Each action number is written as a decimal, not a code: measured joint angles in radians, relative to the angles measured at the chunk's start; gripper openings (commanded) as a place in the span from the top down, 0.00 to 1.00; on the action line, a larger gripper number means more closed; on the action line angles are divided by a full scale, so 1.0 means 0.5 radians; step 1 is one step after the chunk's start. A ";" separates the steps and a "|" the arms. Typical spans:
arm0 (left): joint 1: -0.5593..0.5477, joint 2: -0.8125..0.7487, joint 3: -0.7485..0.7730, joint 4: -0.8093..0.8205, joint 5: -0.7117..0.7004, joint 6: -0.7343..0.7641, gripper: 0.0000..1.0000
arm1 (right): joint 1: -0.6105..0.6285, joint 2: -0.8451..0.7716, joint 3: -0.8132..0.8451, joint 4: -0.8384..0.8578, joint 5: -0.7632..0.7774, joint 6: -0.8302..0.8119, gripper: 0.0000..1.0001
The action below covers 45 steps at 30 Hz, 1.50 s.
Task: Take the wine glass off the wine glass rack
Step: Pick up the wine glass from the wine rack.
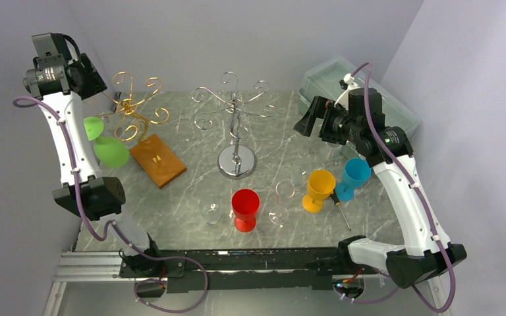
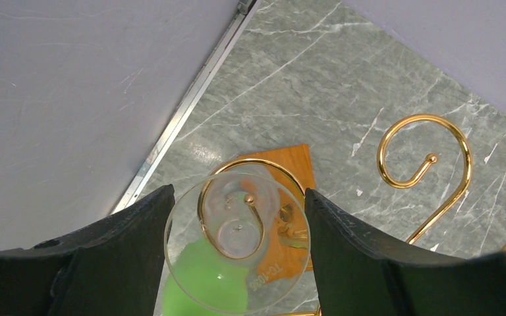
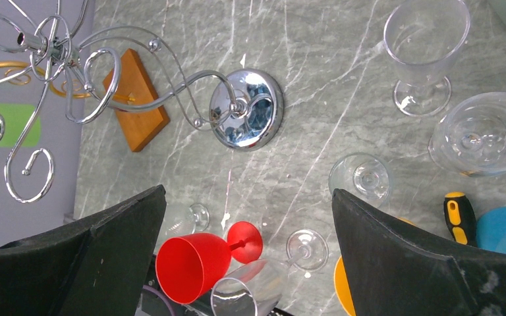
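A green wine glass (image 1: 111, 151) hangs bowl-down from a curled arm of the gold rack (image 1: 135, 112), which stands on a wooden base (image 1: 158, 160) at the far left. In the left wrist view a clear glass's round foot (image 2: 237, 243) sits on a gold curl (image 2: 428, 158), with the green bowl (image 2: 197, 283) below. My left gripper (image 1: 99, 85) (image 2: 238, 191) is high up at the rack, and its two fingers press the foot's rim from either side. My right gripper (image 1: 309, 117) (image 3: 247, 197) is open and empty, high over the table's right half.
An empty silver rack (image 1: 235, 112) stands mid-table. Red (image 1: 245, 209), yellow (image 1: 318, 189) and blue (image 1: 354, 176) glasses, several clear glasses (image 1: 211, 210) and a screwdriver (image 1: 340, 207) stand near the front. A clear plastic bin (image 1: 362, 85) is at the back right. The wall is close on the left.
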 measured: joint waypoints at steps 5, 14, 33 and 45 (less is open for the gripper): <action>0.000 0.000 0.035 0.002 -0.016 -0.002 0.47 | 0.000 0.000 -0.005 0.002 0.001 0.000 0.00; 0.000 0.007 0.048 0.010 -0.035 -0.005 0.54 | 0.000 0.013 -0.009 0.016 -0.001 0.000 0.00; -0.130 0.145 0.136 0.137 -0.123 0.002 0.55 | 0.000 0.029 -0.021 0.030 0.000 0.001 0.00; -0.197 0.134 0.154 0.117 -0.179 0.002 0.55 | 0.000 0.032 -0.022 0.030 0.000 0.001 0.00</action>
